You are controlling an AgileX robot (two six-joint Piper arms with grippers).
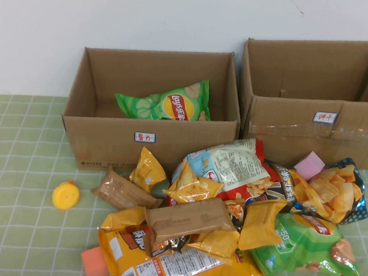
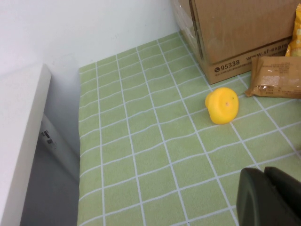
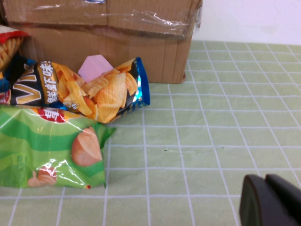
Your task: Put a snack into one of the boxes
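Observation:
The bright green Lay's chip bag (image 1: 166, 102) with the red-and-yellow logo lies inside the lower brown cardboard box (image 1: 89, 135), which has a small white label written in red (image 1: 145, 137). No gripper shows in the high view. My left gripper (image 2: 264, 175) is shut and empty above the green checked cloth at the left, away from the box corner (image 2: 235, 37). My right gripper (image 3: 265, 181) is shut and empty above the cloth at the right.
The taller box (image 1: 289, 132) with a blue-written label stands at the back right. A pile of snack bags (image 1: 214, 226) lies in front, with another green bag (image 1: 304, 244) (image 3: 42, 150). A yellow toy (image 1: 65, 195) (image 2: 222, 105) sits at the left.

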